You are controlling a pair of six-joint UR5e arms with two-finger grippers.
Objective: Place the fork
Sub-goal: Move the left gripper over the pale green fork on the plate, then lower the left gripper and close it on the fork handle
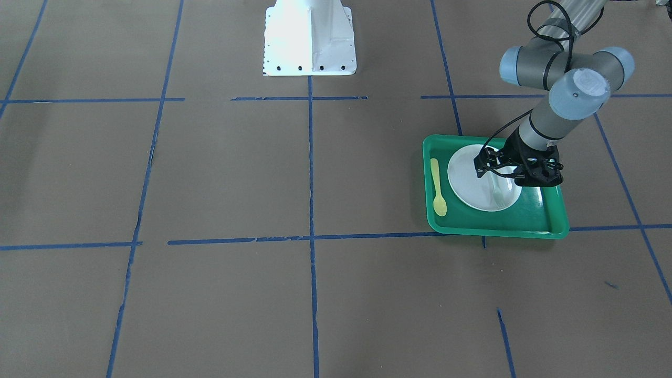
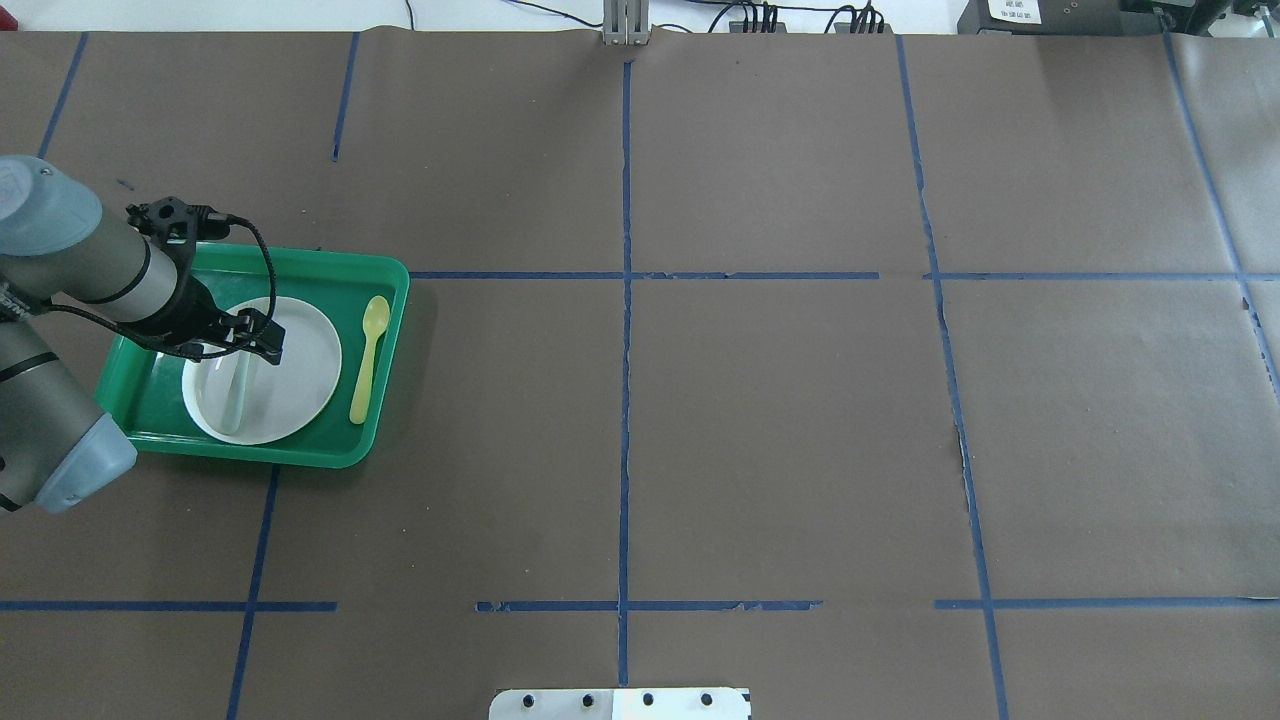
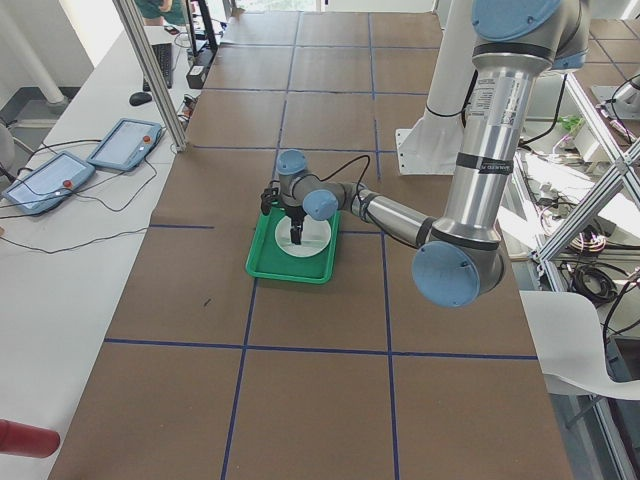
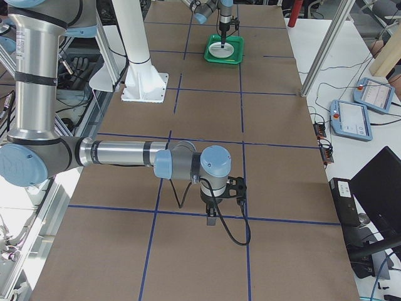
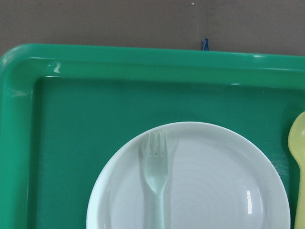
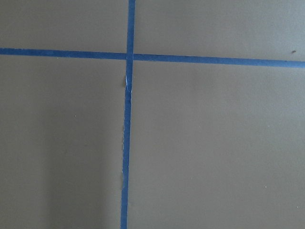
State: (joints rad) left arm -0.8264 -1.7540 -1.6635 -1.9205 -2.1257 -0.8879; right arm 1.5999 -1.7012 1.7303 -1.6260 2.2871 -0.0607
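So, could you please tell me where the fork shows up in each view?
Front-facing: fork on the white plate, middle right.
Overhead: fork on the plate, far left.
Exterior left: too small to tell.
Exterior right: too small to tell.
Left wrist: fork at bottom centre.
Right wrist: not in it.
Shared landmark: the green tray.

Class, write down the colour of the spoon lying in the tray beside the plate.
The spoon is pale yellow, clearest in the overhead exterior view.
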